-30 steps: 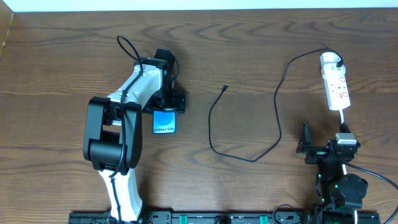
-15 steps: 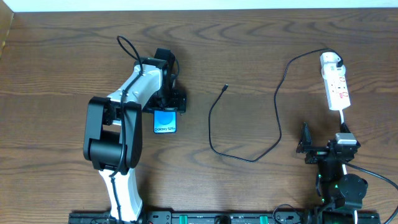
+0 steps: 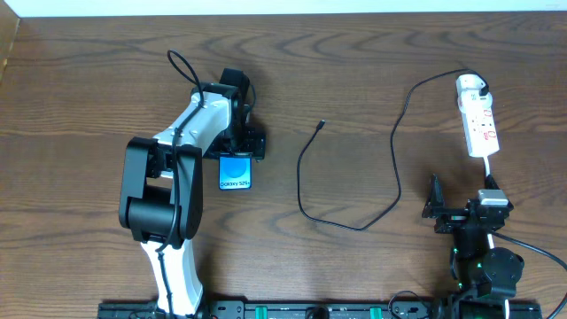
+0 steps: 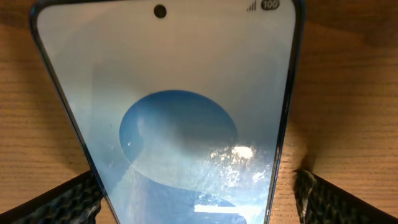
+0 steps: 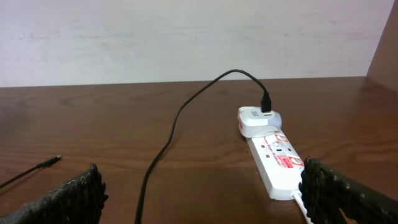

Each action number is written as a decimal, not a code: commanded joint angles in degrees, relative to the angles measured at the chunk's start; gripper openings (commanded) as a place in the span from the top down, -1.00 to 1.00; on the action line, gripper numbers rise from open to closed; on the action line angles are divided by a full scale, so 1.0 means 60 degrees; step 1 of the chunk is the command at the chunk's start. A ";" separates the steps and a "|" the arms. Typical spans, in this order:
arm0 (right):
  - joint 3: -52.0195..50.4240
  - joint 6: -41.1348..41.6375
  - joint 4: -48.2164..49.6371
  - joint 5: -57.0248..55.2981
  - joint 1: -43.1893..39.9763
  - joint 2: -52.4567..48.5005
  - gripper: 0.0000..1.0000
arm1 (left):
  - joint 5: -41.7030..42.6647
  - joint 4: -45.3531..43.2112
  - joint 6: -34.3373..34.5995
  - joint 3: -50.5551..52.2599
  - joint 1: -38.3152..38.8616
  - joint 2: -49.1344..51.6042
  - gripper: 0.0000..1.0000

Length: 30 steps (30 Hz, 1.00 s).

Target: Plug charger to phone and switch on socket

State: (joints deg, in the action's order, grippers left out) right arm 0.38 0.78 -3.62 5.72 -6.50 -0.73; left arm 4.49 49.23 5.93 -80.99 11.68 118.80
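The phone [image 3: 235,172] lies flat on the table, blue screen up with white text at its near end. My left gripper [image 3: 241,149] hangs over the phone's far end. In the left wrist view the fingers [image 4: 198,180] are open on either side of the phone [image 4: 186,93], with wood showing beside the right finger. The black charger cable [image 3: 354,226] loops across the table; its tip [image 3: 321,124] lies free, right of the phone. Its white plug [image 3: 469,86] sits in the socket [image 3: 481,124]. My right gripper [image 3: 462,206] is open and empty, near of the socket [image 5: 277,165].
The table's far edge meets a pale wall. The socket's white lead [image 3: 488,168] runs back toward the right arm. In the right wrist view the cable [image 5: 174,130] and its tip [image 5: 53,160] lie ahead of the fingers.
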 commanded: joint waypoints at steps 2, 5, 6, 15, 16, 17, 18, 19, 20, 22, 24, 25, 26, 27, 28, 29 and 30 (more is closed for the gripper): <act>-0.0011 -0.0109 -0.0040 -0.0004 0.0098 0.0040 -0.99 | -0.0178 -0.0259 0.0033 0.0222 -0.0044 0.0186 -0.93; -0.0011 -0.0109 -0.0040 -0.0004 0.0098 0.0040 -0.98 | -0.0175 -0.0259 0.0055 0.0222 -0.0044 0.0186 -0.84; -0.0011 -0.0106 -0.0040 -0.0004 0.0098 0.0040 -0.99 | -0.0175 -0.0255 0.0058 0.0222 -0.0044 0.0186 -0.83; -0.0011 -0.0109 -0.0040 -0.0004 0.0098 0.0040 -0.98 | -0.0175 -0.0259 0.1548 0.0222 -0.0044 0.0186 -0.61; -0.0011 -0.0106 -0.0044 -0.0004 0.0098 0.0040 -0.99 | -0.0175 -0.0259 0.1694 0.0222 -0.0044 0.0186 -0.61; -0.0011 -0.0106 -0.0040 -0.0004 0.0098 0.0040 -0.99 | -0.0175 -0.0259 0.1894 0.0222 -0.0044 0.0186 -0.61; -0.0011 -0.0109 -0.0040 -0.0004 0.0098 0.0040 -0.99 | -0.0178 -0.0259 0.2164 0.0222 -0.0044 0.0186 -0.61; -0.0011 -0.0106 -0.0040 -0.0004 0.0098 0.0040 -0.99 | -0.0178 -0.0259 0.2299 0.0222 -0.0044 0.0186 -0.61; -0.0011 -0.0109 -0.0040 -0.0004 0.0098 0.0040 -0.99 | -0.0178 -0.0259 0.2506 0.0222 -0.0051 0.0186 -0.61; -0.0011 -0.0106 -0.0040 -0.0004 0.0098 0.0040 -0.99 | -0.0178 -0.0259 0.3038 0.0222 -0.0091 0.0186 -0.61; -0.0011 -0.0109 -0.0040 -0.0004 0.0098 0.0040 -0.99 | -0.0178 -0.0284 0.3836 0.0222 -0.0222 0.0186 -0.61; -0.0011 -0.0109 -0.0040 -0.0004 0.0098 0.0040 -0.98 | -0.0178 -0.0302 0.4047 0.0222 -0.0273 0.0186 -0.61; -0.0011 -0.0106 -0.0040 -0.0004 0.0098 0.0040 -0.99 | -0.0178 -0.0321 0.4269 0.0222 -0.0324 0.0186 -0.61; -0.0011 -0.0106 -0.0040 -0.0004 0.0098 0.0040 -0.99 | -0.0175 -0.0328 0.4470 0.0222 -0.0372 0.0186 -0.61; -0.0011 -0.0106 -0.0040 -0.0004 0.0098 0.0040 -0.98 | -0.0178 -0.0328 0.4790 0.0222 -0.0452 0.0186 -0.61; -0.0011 -0.0106 -0.0040 -0.0004 0.0098 0.0040 -0.99 | -0.0178 -0.0328 0.5031 0.0222 -0.0514 0.0186 -0.61; -0.0011 -0.0109 -0.0040 -0.0004 0.0098 0.0040 -0.98 | -0.0175 -0.0328 0.5268 0.0222 -0.0572 0.0186 -0.61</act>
State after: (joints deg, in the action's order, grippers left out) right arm 0.38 0.78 -3.62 5.72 -6.50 -0.73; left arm 5.28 47.66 29.41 -80.99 10.48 118.74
